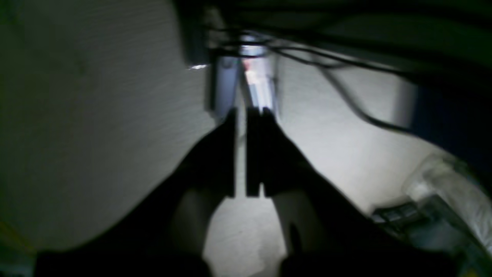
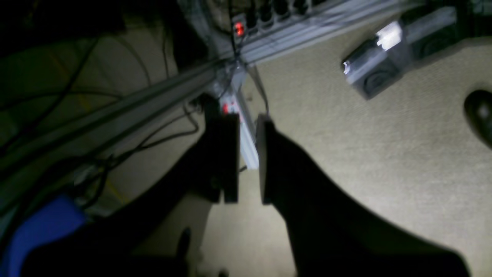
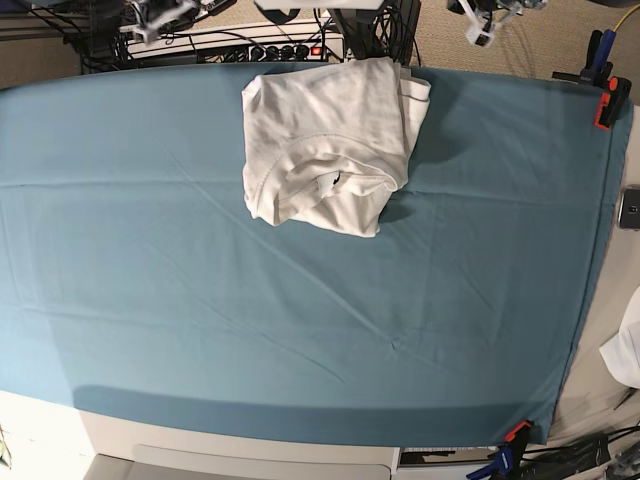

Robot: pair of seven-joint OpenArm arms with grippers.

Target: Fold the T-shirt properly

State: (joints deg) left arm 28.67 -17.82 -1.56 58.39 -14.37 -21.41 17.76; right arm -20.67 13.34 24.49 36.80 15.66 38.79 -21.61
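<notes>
L gripper [image 1: 246,154]: jaws nearly shut, slim gap, nothing held. R gripper [image 2: 246,157]: jaws part open, empty. Both over floor, off table. T-shirt [image 3: 325,140] bunched on teal sheet [image 3: 300,320], far edge, well apart from both.

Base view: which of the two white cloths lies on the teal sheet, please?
The large white cotton T-shirt, bunched near the far edge, lies on the big teal sheet; the small white cloth sits off it, at the picture's right edge.
</notes>
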